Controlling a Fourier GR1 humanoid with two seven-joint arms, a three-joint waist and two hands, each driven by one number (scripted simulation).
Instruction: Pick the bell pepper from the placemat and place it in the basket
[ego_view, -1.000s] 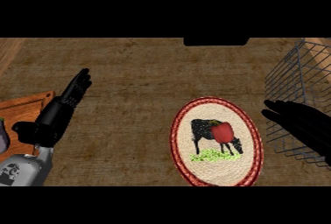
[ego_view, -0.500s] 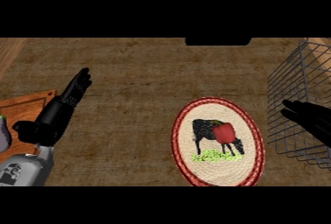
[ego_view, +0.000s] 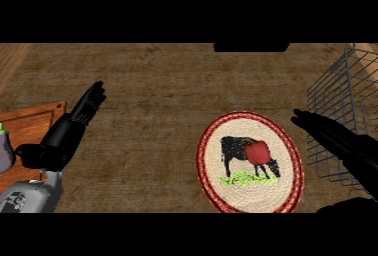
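Right robot hand, fingers straight and holding nothing, between grey wire basket and oval red-rimmed woven placemat, where the red bell pepper sits; a sideways reach might roll the pepper or snag the wires.

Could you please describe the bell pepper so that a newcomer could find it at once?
Start at the oval placemat with the red rim, lying on the counter left of the wire basket. On its picture of a black cow sits the bell pepper. It is the only solid red lump inside the rim.
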